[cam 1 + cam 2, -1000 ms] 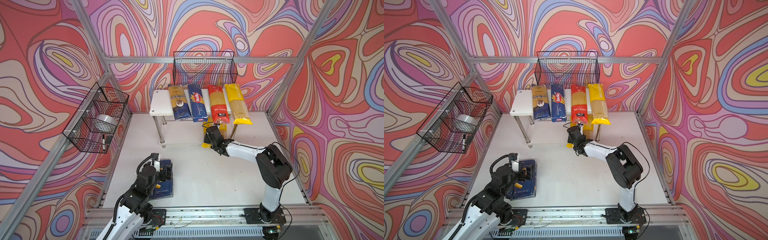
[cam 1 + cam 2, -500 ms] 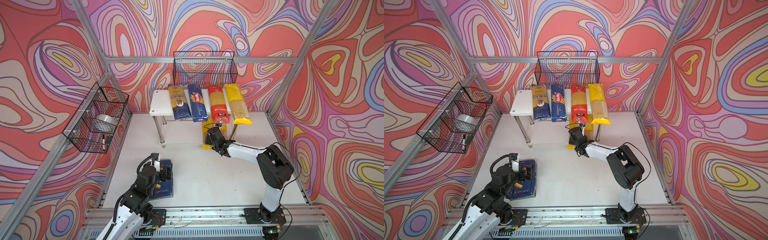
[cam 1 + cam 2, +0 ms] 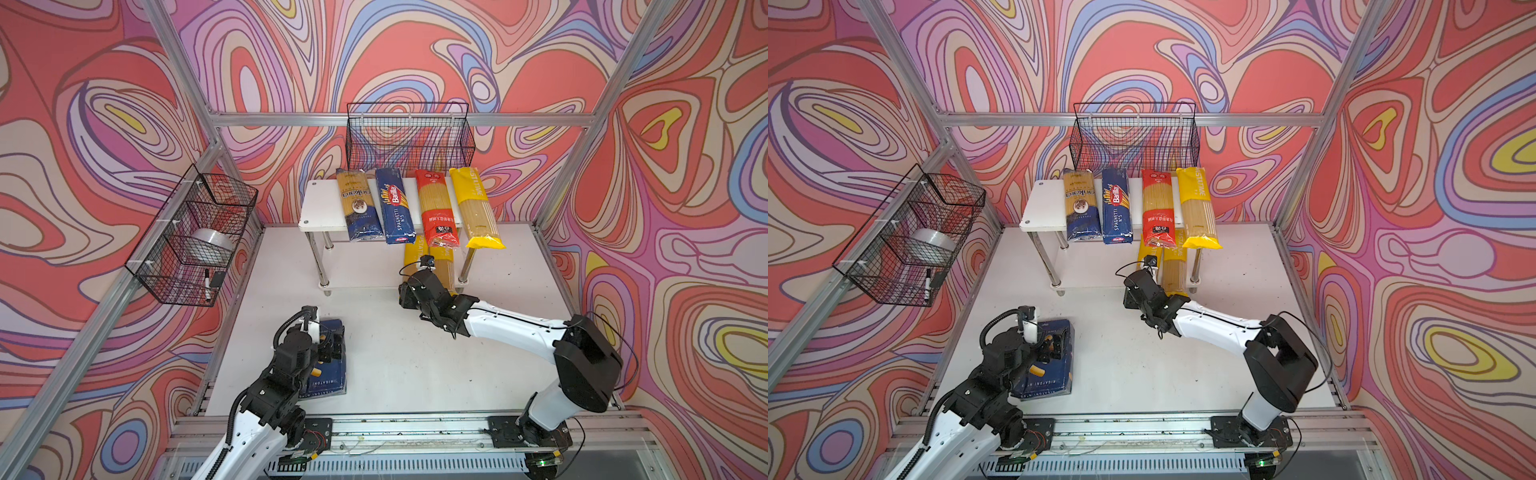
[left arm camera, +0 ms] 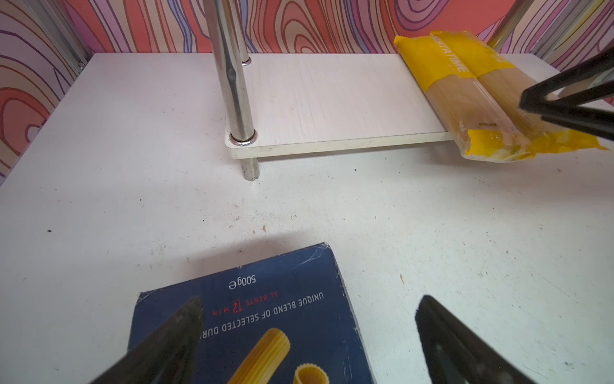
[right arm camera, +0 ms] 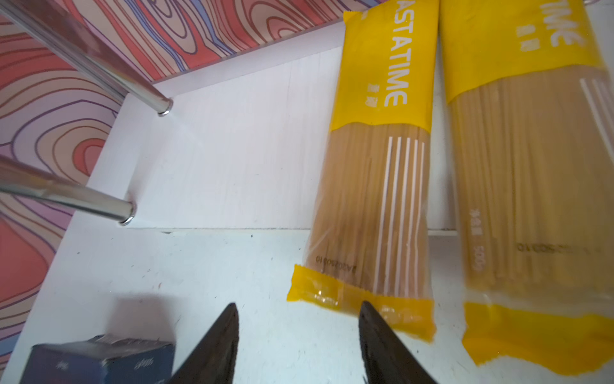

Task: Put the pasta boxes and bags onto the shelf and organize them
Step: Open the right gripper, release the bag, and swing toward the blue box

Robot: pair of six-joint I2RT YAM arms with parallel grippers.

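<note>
Nearest the camera head, an aluminium rail carries both arm bases along the front of a white, lightly scuffed table. Just behind it on the left, the rigatoni box lies flat on the table. The left gripper hangs over its far end with jaws spread wide, grasping nothing. One finger is over the carton and the other is past its side edge. Farther in, the right gripper sits low before the shelf, jaws parted around bare table. One fingertip is just beside the end seal of one of the lower yellow bags; whether it touches cannot be told. Those two bags lie side by side on the lower board, their near ends overhanging its front edge. On the top board, from left to right in both top views, lie a dark blue bag, the spaghetti box, a red bag and a yellow bag, all overhanging the front. Behind them a wire basket hangs on the back wall. A side basket holds a tape roll and a marker. Swirl-patterned walls close three sides. The top views hide much of the lower board; the wrist views show its white grain and the chrome legs. Only the left wrist view reads the carton's "500g".
</note>
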